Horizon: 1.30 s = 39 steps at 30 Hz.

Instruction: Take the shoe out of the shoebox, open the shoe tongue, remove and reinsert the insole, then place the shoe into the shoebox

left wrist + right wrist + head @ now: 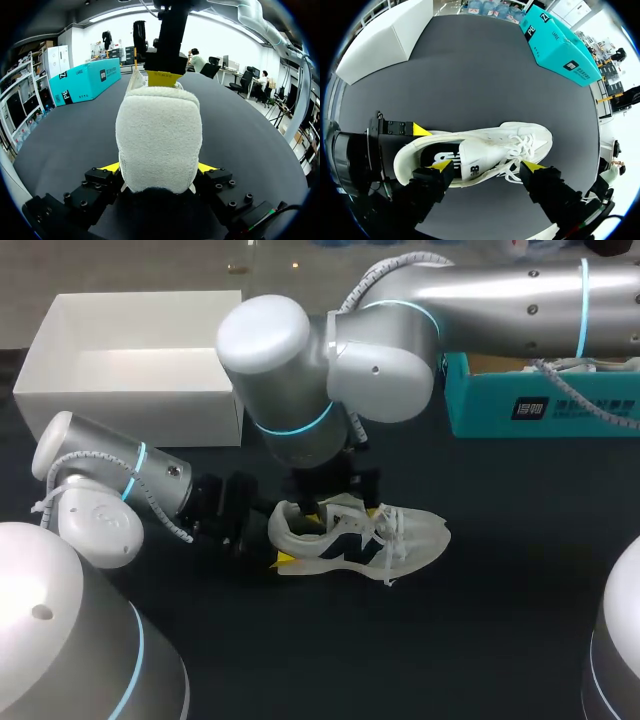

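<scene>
2 hands meet at the white shoe [365,538], upright on the dark table [480,630] at mid-frame. The left hand [159,172] is clamped on its heel. The right hand [487,167] hovers above it, fingers apart, 1 tip over the insole [432,155], 1 beside the laces [522,145]. Farther back, at upper left, sits the open white shoebox [130,415].

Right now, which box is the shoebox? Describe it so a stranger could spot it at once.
Start at the dark table. At its far left side, behind the shoe, sits the shoebox. Unlike the teal box at the far right, it is plain white, open-topped and empty.
</scene>
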Motion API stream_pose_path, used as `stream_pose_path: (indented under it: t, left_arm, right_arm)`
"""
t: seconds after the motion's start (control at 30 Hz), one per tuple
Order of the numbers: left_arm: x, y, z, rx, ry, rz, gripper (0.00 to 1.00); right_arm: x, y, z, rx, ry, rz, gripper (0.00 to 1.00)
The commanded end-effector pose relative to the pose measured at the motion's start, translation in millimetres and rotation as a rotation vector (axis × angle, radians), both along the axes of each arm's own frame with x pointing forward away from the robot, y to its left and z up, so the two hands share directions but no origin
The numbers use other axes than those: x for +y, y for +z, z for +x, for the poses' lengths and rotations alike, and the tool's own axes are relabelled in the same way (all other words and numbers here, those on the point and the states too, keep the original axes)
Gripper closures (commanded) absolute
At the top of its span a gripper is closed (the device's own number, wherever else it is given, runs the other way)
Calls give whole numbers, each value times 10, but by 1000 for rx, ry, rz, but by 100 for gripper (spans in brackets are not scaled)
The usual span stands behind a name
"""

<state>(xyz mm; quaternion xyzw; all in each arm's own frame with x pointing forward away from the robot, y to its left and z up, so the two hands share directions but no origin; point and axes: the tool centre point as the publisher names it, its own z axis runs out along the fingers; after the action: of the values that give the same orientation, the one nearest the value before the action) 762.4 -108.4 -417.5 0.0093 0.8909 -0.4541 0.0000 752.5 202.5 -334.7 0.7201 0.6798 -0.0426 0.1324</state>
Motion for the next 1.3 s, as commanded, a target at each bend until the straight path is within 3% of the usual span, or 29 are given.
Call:
stream_pose_path:
  t: [0.03,0.1,0.23,0.33,0.37,0.4,0.73,0.97,1.03,1.1,1.17,1.3]
  left_arm:
    - [-6,2,-11,-2,3,2,100]
    - [-6,2,-11,-2,3,2,100]
    - [-6,2,-11,-2,3,2,100]
    - [-6,2,-11,-2,3,2,100]
    - [-6,2,-11,-2,3,2,100]
    - [-6,2,-11,-2,3,2,100]
    - [-6,2,-11,-2,3,2,100]
    - [-6,2,-11,-2,3,2,100]
    - [-6,2,-11,-2,3,2,100]
    - [-6,2,-11,-2,3,2,100]
    - [-6,2,-11,-2,3,2,100]
    - [-6,2,-11,-2,3,2,100]
  right_arm:
    - [-94,-32,-4,0,-24,19,31]
    - [-108,-64,9,14,-28,28,36]
    - [-75,-110,13,30,-23,26,33]
    - [-8,-84,-4,29,-5,23,20]
    - [13,-71,-9,28,1,24,4]
    - [28,-58,-14,27,7,25,0]
    - [43,-157,47,29,4,-22,0]
    - [-26,-236,91,44,-30,-52,7]
    - [-53,-249,99,46,-34,-55,12]
    - [-101,-237,108,43,-50,-70,28]
    - [-156,-208,114,41,-60,-71,35]
    - [-229,-112,110,23,-79,-76,40]
